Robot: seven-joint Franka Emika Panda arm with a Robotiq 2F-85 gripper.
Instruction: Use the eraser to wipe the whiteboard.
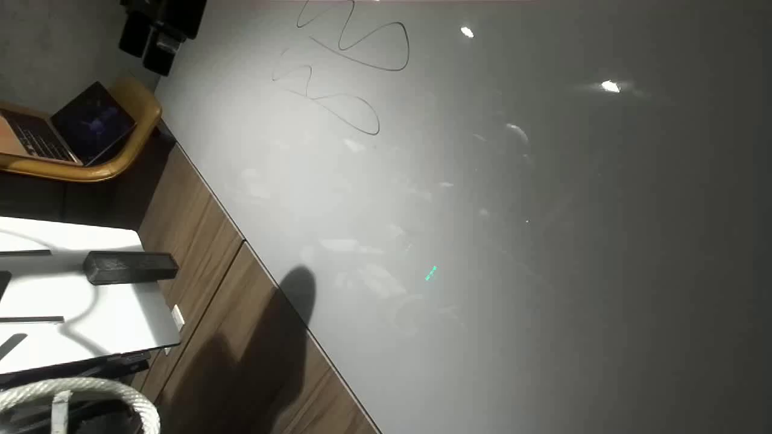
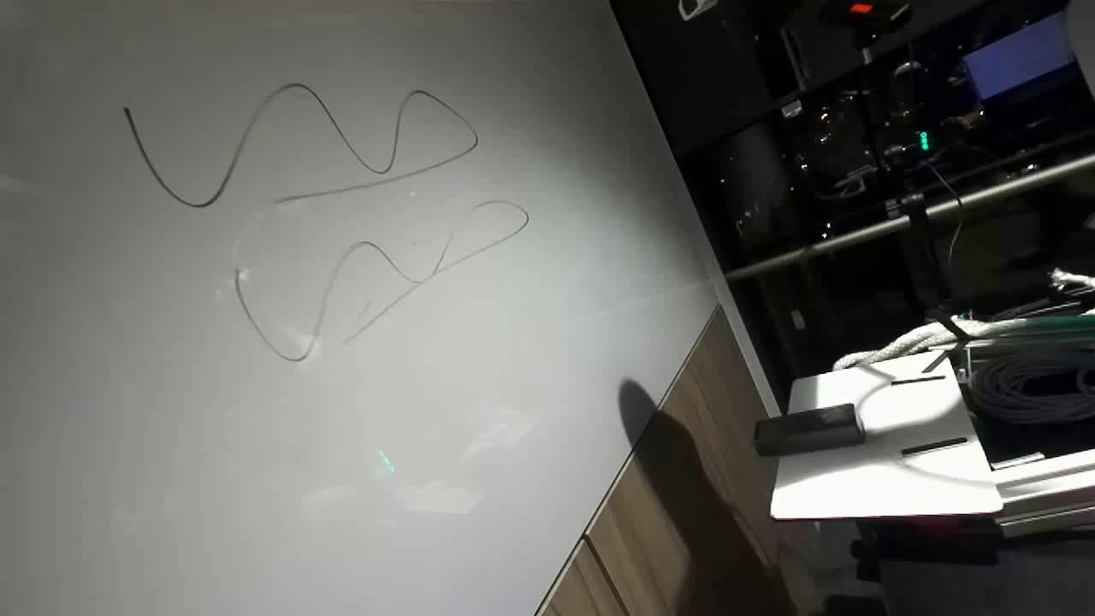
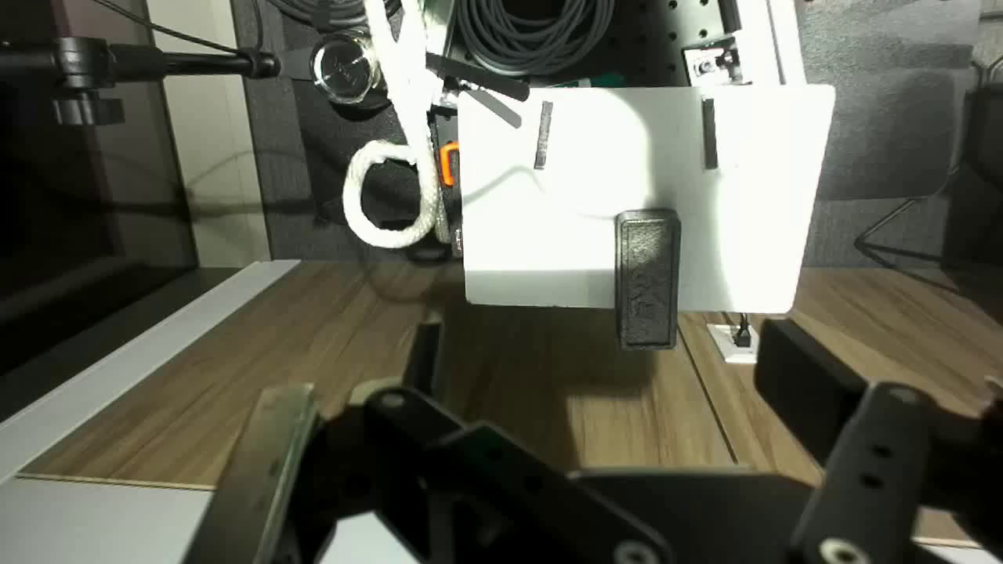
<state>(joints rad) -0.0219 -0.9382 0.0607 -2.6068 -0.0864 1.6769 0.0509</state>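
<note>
In the wrist view the gripper has its fingers spread wide. Ahead of them is a white table, wood showing in the gap; farther from the fingers, past the table, are rope and coiled cable. The eraser rests on the table ahead of the gap, its long axis running toward the fingers, the near end jutting over the edge. In an exterior view the glossy grey board bears thin looped scribbles, and a laptop shows against a tan chair; the eraser lies nearly level, its jutting end, the one facing the fingers, aimed boardward. In an exterior view a shadow crosses wood and board, a bluish screen shows in the dark room, and the eraser, slightly aslant, points likewise at the board.
</note>
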